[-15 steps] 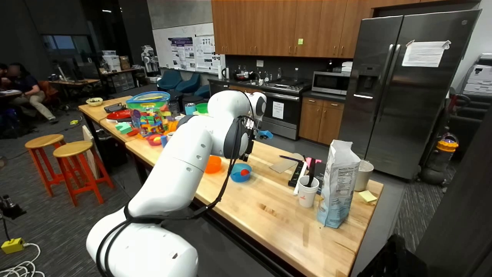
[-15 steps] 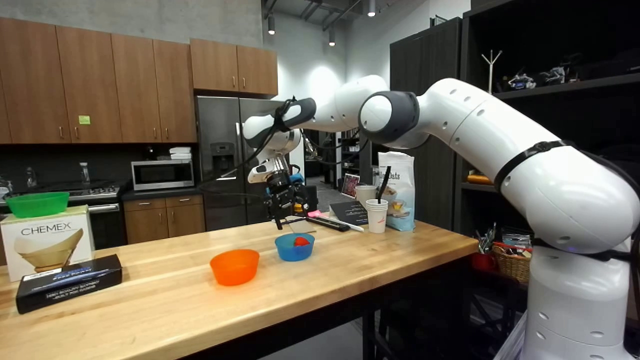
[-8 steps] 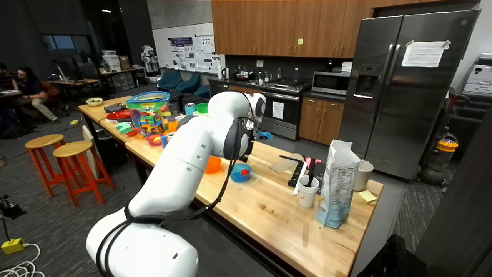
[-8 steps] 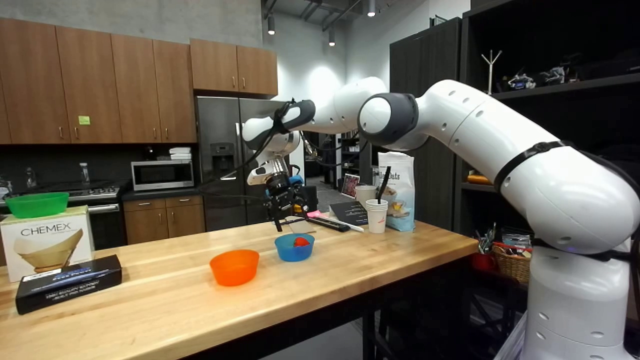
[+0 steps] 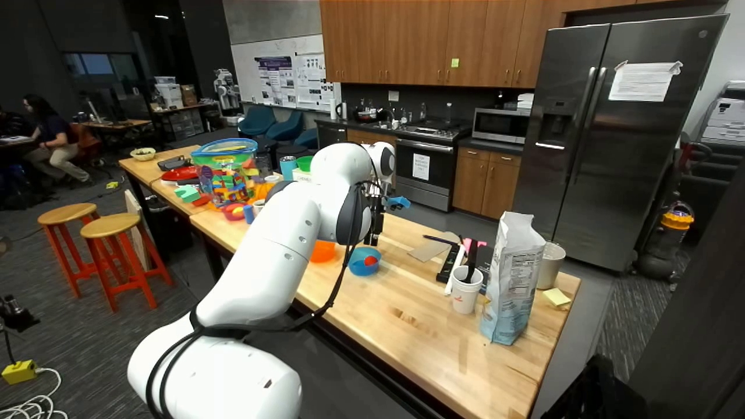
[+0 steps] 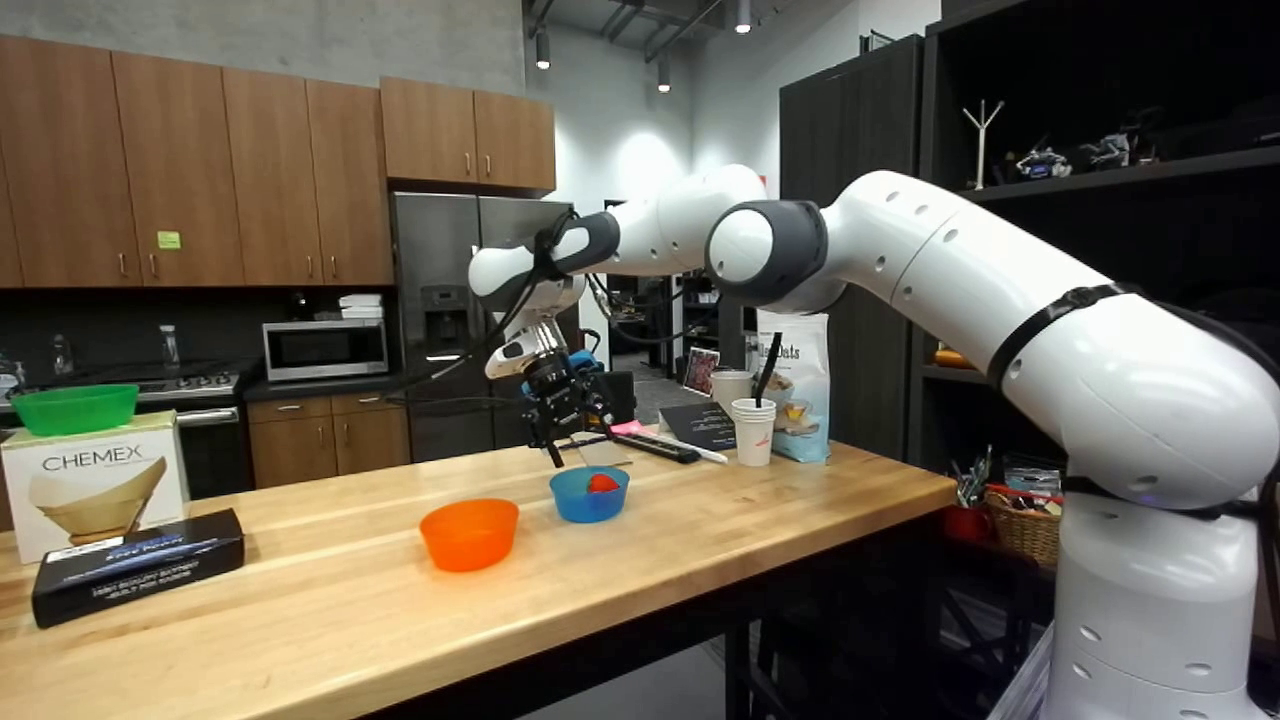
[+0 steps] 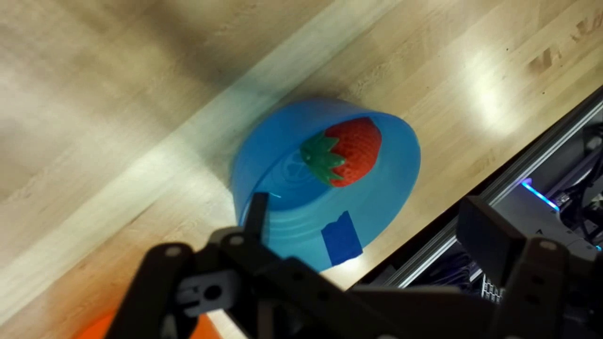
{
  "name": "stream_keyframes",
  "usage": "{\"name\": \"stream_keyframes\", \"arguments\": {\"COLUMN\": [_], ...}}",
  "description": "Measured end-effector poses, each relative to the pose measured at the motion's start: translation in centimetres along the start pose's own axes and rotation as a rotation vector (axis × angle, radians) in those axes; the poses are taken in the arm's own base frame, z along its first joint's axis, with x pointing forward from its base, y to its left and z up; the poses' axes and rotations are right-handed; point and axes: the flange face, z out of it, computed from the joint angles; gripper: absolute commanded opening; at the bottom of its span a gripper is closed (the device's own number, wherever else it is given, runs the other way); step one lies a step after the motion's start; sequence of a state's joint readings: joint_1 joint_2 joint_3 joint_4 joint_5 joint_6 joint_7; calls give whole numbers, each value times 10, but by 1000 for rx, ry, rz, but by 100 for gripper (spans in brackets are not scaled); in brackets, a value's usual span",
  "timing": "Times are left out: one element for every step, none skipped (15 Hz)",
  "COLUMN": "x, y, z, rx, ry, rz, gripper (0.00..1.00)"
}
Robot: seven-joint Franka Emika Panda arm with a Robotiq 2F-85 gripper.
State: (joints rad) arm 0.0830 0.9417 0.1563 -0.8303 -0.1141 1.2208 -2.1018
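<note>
My gripper (image 7: 367, 212) is open in the wrist view, its black fingers (image 7: 258, 214) wide apart with nothing between them. Beyond the jaws a blue bowl (image 7: 301, 113) stands on the wooden table, a strip of darker blue tape (image 7: 342, 239) on its side. Inside it lies a red strawberry (image 7: 360, 146) with green leaves. In an exterior view, the gripper (image 6: 582, 440) hangs above and just behind the blue bowl (image 6: 588, 502), apart from it. An orange bowl (image 6: 470, 537) sits beside the blue one; only its edge shows in the wrist view.
White cups (image 6: 752, 432) with a black utensil and an oats bag (image 6: 800, 390) stand farther along the table (image 6: 700, 520). A Chemex box (image 6: 95, 490) with a green bowl (image 6: 75, 408) on top and a black box (image 6: 138, 568) occupy the opposite end. Toys (image 5: 230, 185) crowd the far table part.
The arm has sunk slightly at its elbow, and the wrist has shifted a little to the left in both exterior views. The jaws stay open; bowls and strawberry have not moved.
</note>
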Motion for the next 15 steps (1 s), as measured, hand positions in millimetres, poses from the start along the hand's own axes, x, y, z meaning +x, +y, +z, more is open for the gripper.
{"name": "stream_keyframes", "arguments": {"x": [1,2,3,4,5,4,4,3,2,0,-1,-2,-3,-4,-4], "y": [1,3,4,6,7,9,10,11,11,12,12,12,13,13,14], "z": [-2,-3,-3,-4,-4,-5,-5,-5,-6,-6,-7,-8,-8,-7,-7], "rx": [0,2,3,4,4,3,3,4,2,-1,-4,-7,-10,-10,-9], "ry": [-12,-22,-32,-40,-48,-56,-63,-71,-79,-85,-89,-91,-91,-90,-87], "rz": [-2,-3,-6,-8,-8,-9,-11,-12,-14,-17,-20,-24,-35,-48,-67], "gripper": [100,100,100,100,100,100,100,100,100,100,100,100,100,100,100]}}
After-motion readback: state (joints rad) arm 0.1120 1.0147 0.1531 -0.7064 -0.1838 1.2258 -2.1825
